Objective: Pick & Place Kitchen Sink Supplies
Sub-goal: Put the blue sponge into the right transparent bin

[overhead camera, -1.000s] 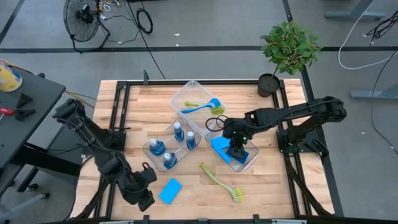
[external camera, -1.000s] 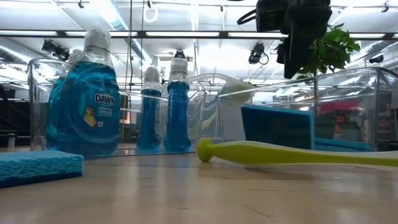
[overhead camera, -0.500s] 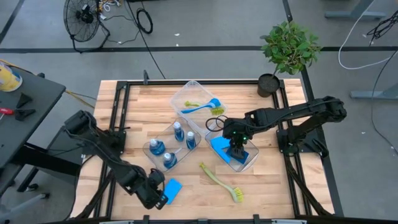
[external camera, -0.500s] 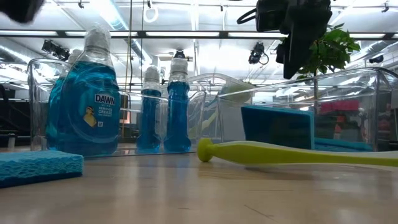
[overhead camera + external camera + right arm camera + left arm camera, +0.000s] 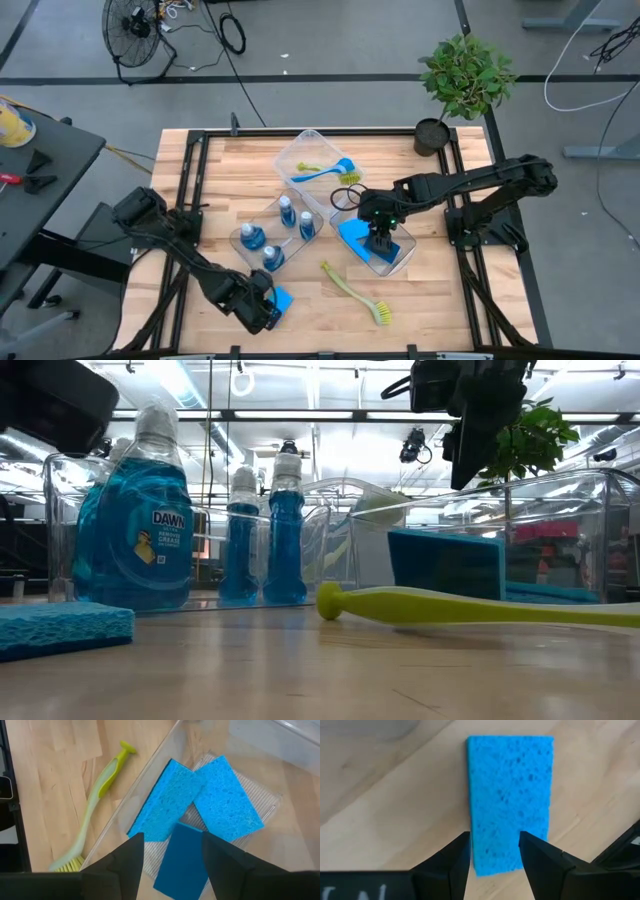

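Three sponges (image 5: pixel 200 820) fill one bin (image 5: pixel 405 258); both grippers (image 5: pixel 495 855) hover open, empty.

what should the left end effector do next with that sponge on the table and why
Probably open wider, lower and close on it. The left end effector hangs open over one end of the flat light-blue rectangular sponge, which lies loose on the wooden table, one finger at its left edge, the other over the sponge itself. The other sponges already sit in the clear plastic bin under the right end effector.

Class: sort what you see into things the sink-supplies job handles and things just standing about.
Job: loose sponge under the open left gripper; binned sponges below the open right gripper; soap bottles; brushes.
Bystanders: potted plant; floor fan.
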{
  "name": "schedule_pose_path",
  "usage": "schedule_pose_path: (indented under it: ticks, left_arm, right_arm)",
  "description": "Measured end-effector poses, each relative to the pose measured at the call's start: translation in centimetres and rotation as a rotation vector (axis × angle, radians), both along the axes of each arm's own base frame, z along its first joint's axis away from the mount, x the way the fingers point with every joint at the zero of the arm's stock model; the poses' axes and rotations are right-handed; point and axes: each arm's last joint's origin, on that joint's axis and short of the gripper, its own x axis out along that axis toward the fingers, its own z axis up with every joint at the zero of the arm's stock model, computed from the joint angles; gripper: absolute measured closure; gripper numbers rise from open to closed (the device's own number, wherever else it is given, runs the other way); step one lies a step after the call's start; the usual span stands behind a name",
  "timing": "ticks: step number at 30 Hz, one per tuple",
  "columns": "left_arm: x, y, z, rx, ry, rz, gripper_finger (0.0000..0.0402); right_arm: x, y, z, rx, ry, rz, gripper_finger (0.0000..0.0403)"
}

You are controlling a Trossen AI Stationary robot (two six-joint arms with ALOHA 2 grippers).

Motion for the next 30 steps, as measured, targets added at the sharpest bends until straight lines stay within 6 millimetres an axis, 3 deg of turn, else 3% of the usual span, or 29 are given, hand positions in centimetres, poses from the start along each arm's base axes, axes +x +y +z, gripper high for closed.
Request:
schedule_pose_path:
  ticks: [11,23,30]
  left_arm:
    - [-1.3,-0.8,0.3,-0.008,0.038,-0.066,0.0228]
    - [-1.5,0.6,1.2,0.056,0.055,-0.080,0.0228]
    - [-1.9,-0.5,4.1,0.100,0.087,-0.138,0.0228]
  right_arm:
    - [0.0,0.0,0.0,0.000,0.000,0.000,0.0206]
    - [0.0,0.0,0.0,0.004,-0.002,-0.008,0.0206]
    - [0.0,0.0,0.0,0.013,0.001,-0.029,0.0206]
